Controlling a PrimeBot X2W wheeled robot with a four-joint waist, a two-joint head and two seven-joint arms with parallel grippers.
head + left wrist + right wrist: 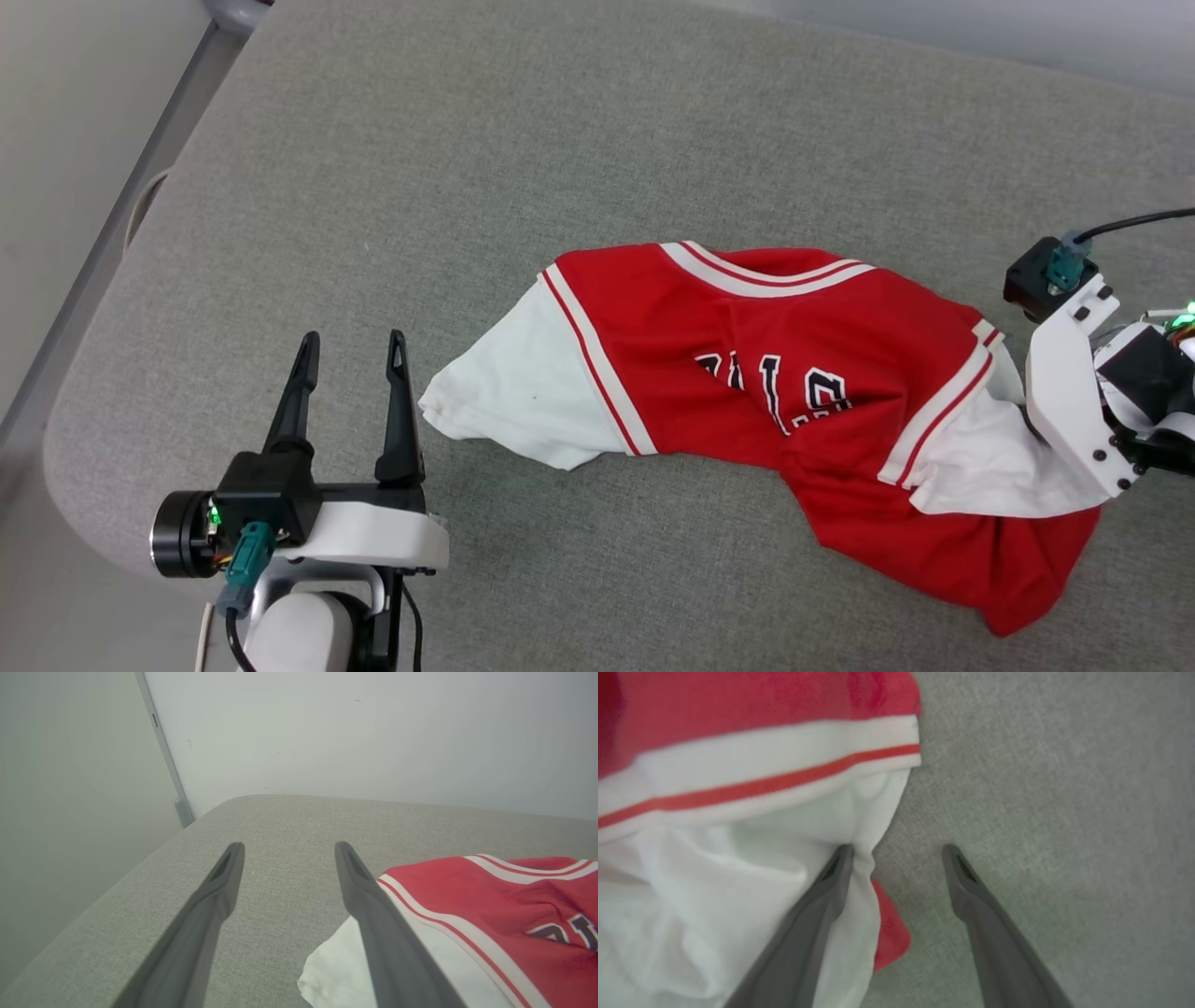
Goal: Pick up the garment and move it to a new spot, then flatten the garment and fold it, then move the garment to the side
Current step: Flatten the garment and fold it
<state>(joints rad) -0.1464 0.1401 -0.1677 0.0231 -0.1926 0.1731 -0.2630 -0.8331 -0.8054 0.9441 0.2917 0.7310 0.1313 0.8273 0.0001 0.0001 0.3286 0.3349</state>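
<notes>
Grey padding bears the crumpled garment; left gripper and right gripper gape beside its white sleeves. Flattening seems in hand; next, each must pinch a sleeve.

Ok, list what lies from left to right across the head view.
Left gripper with two long dark fingers → red jersey-style garment with white sleeves, crumpled on the grey fabric surface → right arm's white wrist bracket.

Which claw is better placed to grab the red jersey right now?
Right. The right claw, open, straddles the edge of the jersey's white sleeve; the left claw, also open, sits beside the other sleeve, not over it.
</notes>
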